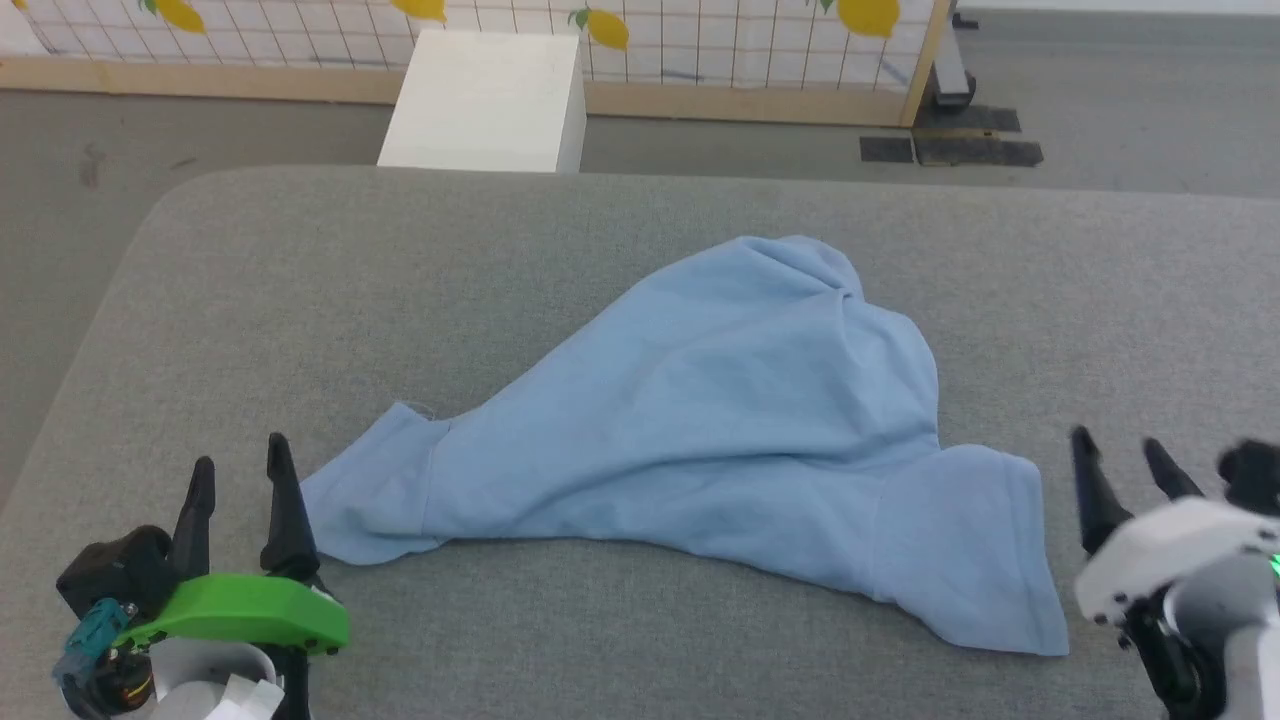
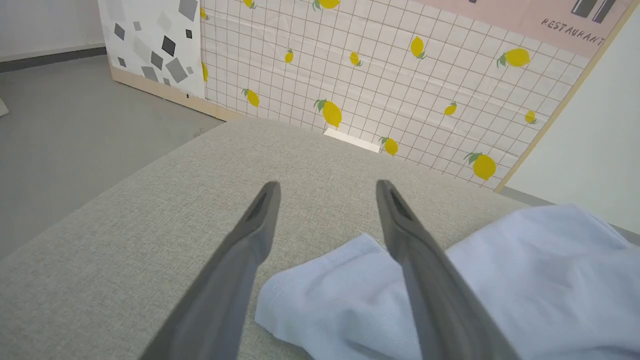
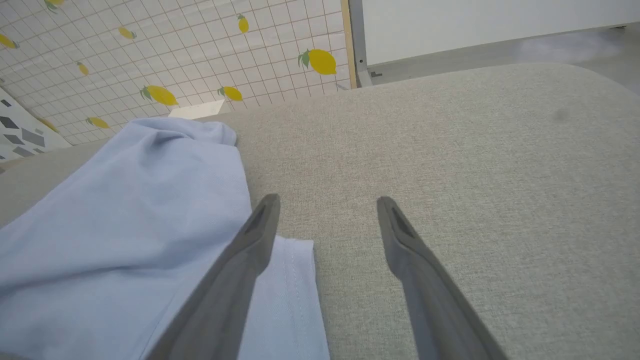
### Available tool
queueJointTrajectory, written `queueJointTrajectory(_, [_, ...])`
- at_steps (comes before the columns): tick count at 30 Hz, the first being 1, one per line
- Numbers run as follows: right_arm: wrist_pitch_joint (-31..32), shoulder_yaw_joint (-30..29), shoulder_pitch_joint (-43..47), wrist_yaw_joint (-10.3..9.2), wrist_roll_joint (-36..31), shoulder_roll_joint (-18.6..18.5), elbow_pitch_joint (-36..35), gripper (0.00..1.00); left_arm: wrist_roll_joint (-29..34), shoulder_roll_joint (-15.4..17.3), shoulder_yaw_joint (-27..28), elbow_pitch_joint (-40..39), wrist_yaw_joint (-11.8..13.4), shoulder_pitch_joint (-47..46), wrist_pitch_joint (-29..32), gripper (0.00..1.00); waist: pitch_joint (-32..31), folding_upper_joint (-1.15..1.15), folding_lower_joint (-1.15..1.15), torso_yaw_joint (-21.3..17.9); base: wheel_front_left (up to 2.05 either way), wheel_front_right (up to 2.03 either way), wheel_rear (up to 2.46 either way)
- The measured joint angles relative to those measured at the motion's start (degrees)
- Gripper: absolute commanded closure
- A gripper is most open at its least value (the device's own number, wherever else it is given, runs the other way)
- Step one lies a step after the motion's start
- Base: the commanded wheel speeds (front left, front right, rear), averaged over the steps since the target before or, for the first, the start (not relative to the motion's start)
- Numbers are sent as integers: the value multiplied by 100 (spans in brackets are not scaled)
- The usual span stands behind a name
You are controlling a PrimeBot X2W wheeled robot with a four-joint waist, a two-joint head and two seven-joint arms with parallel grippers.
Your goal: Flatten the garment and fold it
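The garment [image 1: 720,420] lies in the middle of the frame on a grey cloth-covered worktop [image 1: 300,280], and the job looks barely begun. It is rumpled and only partly spread out, shaped like a rough triangle. One sleeve [image 1: 365,490] reaches toward the lower left and the other sleeve [image 1: 975,545] toward the lower right. The body is gathered up into a rumpled peak at the upper centre, with creases running down from it. No collar or button shows, so it may be lying face down, though I cannot be sure. By my judgement the flattening is only partly done: the peak has to be pulled out and the body squared. No fold has been made yet.

The left gripper [image 1: 240,452] sits at the lower left of the head view, its fingers apart with nothing clamped between them. Its inner finger stands just beside the edge of the near sleeve. In the left wrist view that cuff lies beneath the fingers, and they do not touch it. The right gripper [image 1: 1116,440], at the lower right, also has its fingers spread and empty. In the right wrist view the hem of the other sleeve lies just beside one finger.

The worktop has a rounded corner at the upper left and is otherwise bare cloth. Beyond it is a grey floor [image 1: 100,150] and a white box [image 1: 490,100] at the top. A screen [image 1: 700,40] printed with a grid and lemons stands behind in a wooden frame, with dark mats [image 1: 950,150] at the upper right.
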Motion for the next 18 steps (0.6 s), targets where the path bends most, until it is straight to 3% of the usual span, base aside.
queueJointTrajectory(6, [1378,832,-845,0,-155,-448,-110,0,409,-350,256,-168,-193,-65,-7,0,256,0,0,64,0,0,0])
queueJointTrajectory(13, [3139,1816,-1917,0,-234,-1071,323,0,765,-623,383,-255,-476,-373,-23,0,633,0,0,228,0,0,0])
queueJointTrajectory(18, [3702,2496,-2460,0,-201,-1310,665,0,955,-803,442,-265,-616,-586,-23,0,932,0,0,367,0,0,0])
